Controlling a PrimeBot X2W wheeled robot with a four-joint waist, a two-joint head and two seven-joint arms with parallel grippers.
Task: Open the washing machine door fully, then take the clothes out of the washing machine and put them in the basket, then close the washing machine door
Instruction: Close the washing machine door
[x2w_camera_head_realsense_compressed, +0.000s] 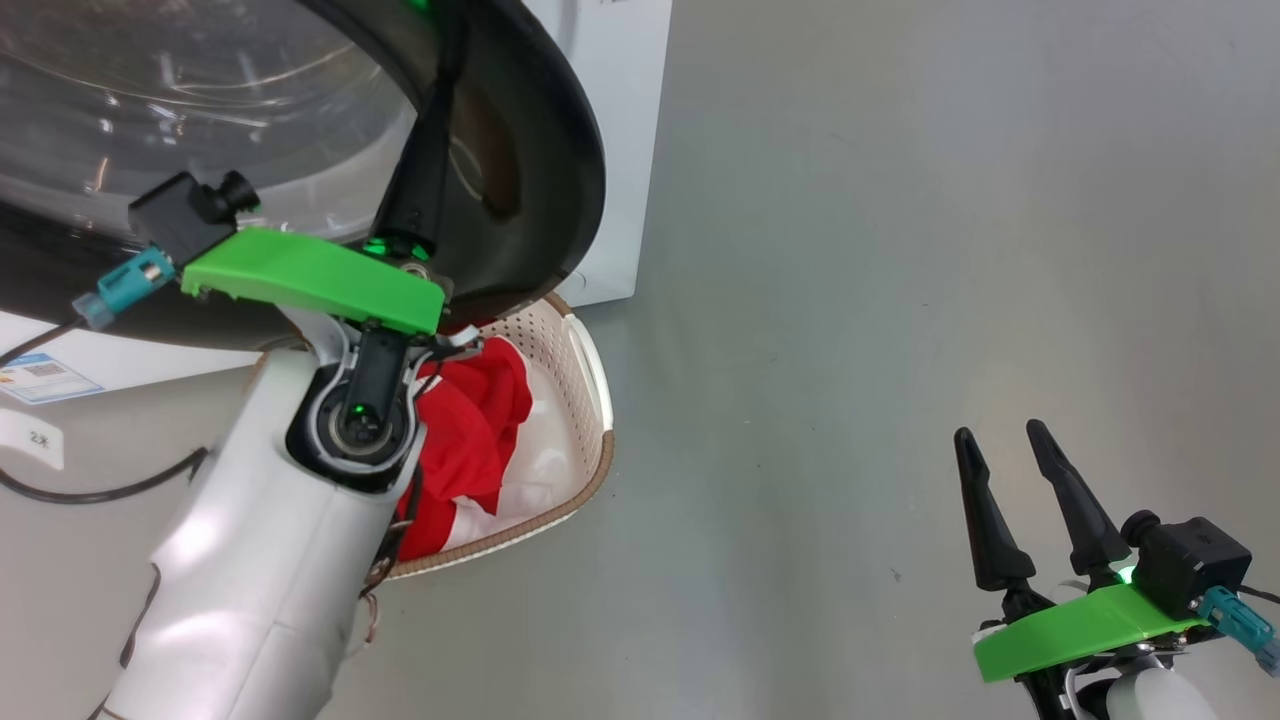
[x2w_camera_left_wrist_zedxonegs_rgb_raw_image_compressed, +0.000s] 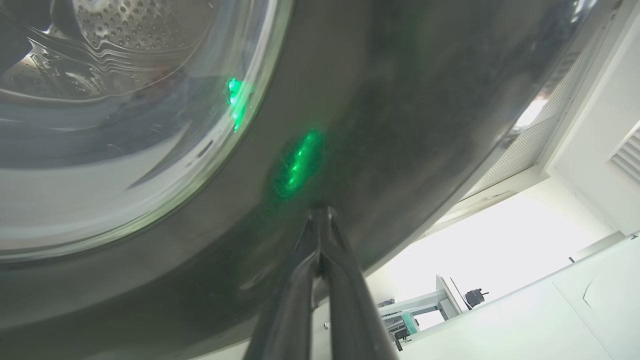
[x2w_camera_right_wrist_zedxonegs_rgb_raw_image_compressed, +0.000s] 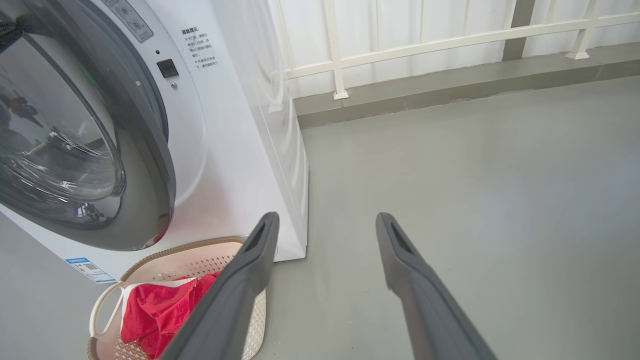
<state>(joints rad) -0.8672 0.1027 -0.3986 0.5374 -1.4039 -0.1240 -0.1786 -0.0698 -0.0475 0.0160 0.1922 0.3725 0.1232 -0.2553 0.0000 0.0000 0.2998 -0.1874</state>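
Note:
The washing machine door (x2w_camera_head_realsense_compressed: 530, 150) has a glossy black rim and a bulging glass window. It stands close against the white washing machine (x2w_camera_right_wrist_zedxonegs_rgb_raw_image_compressed: 225, 125); whether it is latched I cannot tell. My left gripper (x2w_camera_left_wrist_zedxonegs_rgb_raw_image_compressed: 322, 212) is shut, and its tips press on the door's black rim (x2w_camera_left_wrist_zedxonegs_rgb_raw_image_compressed: 400, 100) with nothing between the fingers. In the head view the left gripper (x2w_camera_head_realsense_compressed: 445, 90) reaches up over the rim. Below the door stands the cream basket (x2w_camera_head_realsense_compressed: 590, 470), with the red and white clothes (x2w_camera_head_realsense_compressed: 480, 400) inside it. My right gripper (x2w_camera_head_realsense_compressed: 1000, 432) hangs open over bare floor, well right of the basket (x2w_camera_right_wrist_zedxonegs_rgb_raw_image_compressed: 165, 250) and the clothes (x2w_camera_right_wrist_zedxonegs_rgb_raw_image_compressed: 155, 310).
A black cable (x2w_camera_head_realsense_compressed: 100, 490) hangs from my left wrist camera at the left, beside the machine's blue label (x2w_camera_head_realsense_compressed: 40, 375). A white railing (x2w_camera_right_wrist_zedxonegs_rgb_raw_image_compressed: 425, 45) runs behind the machine. Grey floor (x2w_camera_head_realsense_compressed: 900, 250) stretches wide to the right of the machine and basket.

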